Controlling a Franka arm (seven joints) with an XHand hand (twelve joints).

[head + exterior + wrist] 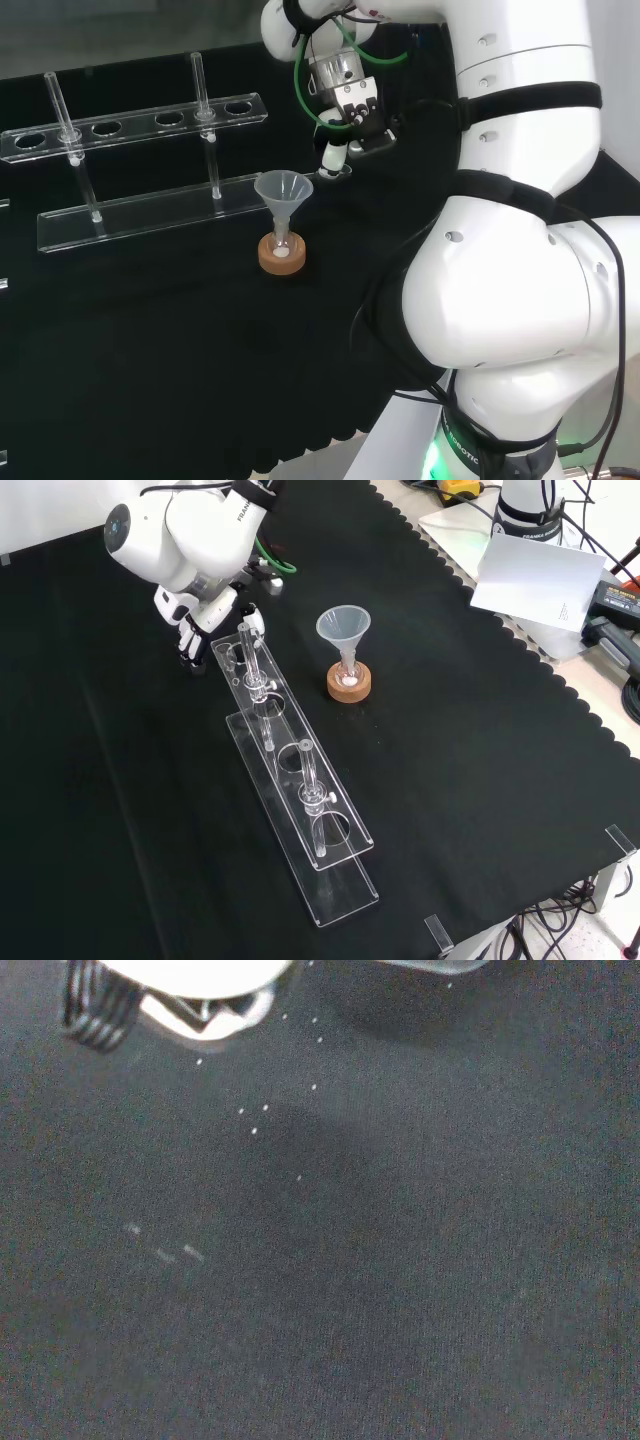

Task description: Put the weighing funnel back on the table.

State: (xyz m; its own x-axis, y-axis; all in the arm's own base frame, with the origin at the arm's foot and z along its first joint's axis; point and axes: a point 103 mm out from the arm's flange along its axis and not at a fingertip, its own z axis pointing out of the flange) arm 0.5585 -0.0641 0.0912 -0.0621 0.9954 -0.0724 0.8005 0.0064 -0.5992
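Beside rack (340, 880) end | hand (200, 620) low over cloth (120, 810) | funnel (343, 628) apart

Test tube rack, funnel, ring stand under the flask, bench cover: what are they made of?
Test tube rack: clear, glossy, bright-edged sheet, probably acrylic. Funnel: translucent, slightly milky, likely plastic, maybe glass. Ring stand: tan, matte, looks like cork. Bench cover: black matte cloth with a scalloped edge.
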